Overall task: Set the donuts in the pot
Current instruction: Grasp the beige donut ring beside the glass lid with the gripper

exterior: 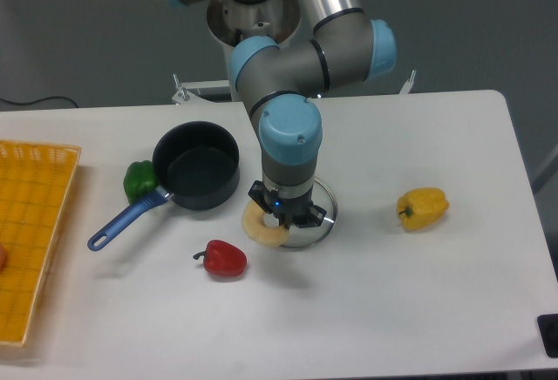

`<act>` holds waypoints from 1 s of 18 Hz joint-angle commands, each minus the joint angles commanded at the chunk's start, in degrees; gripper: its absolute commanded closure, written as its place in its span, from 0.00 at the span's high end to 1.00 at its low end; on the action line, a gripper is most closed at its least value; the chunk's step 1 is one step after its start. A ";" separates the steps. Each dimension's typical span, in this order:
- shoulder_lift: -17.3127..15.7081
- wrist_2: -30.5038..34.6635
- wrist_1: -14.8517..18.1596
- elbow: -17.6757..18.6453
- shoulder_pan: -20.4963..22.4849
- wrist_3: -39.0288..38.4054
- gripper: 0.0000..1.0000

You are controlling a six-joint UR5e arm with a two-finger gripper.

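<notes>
**Pincer over the donut, pot waiting up-left**

Pincer (281, 220) of mine is raised above the table, right over the donut (261, 226). Its ring pokes out to the left beneath me, lapping the glass lid (319, 216) under my wrist. Whether my fingers have closed on it I cannot tell; the wrist hides them. So I leave open whether this is the grasping or the carrying step. Once the hold is sure: across to the saucepan (197, 166) up-left, staying clear of its blue handle (126, 220).
</notes>
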State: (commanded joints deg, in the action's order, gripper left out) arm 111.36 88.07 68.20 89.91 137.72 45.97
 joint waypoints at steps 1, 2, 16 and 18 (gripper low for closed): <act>0.00 0.09 0.00 0.17 -0.09 0.00 0.07; 0.00 0.09 0.00 0.18 -0.09 0.00 0.07; -2.46 0.00 2.81 2.63 -0.70 0.09 0.07; -2.81 -0.09 2.90 2.81 -1.31 0.09 0.07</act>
State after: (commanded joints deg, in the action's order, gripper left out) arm 108.55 87.98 71.10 92.72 136.41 46.05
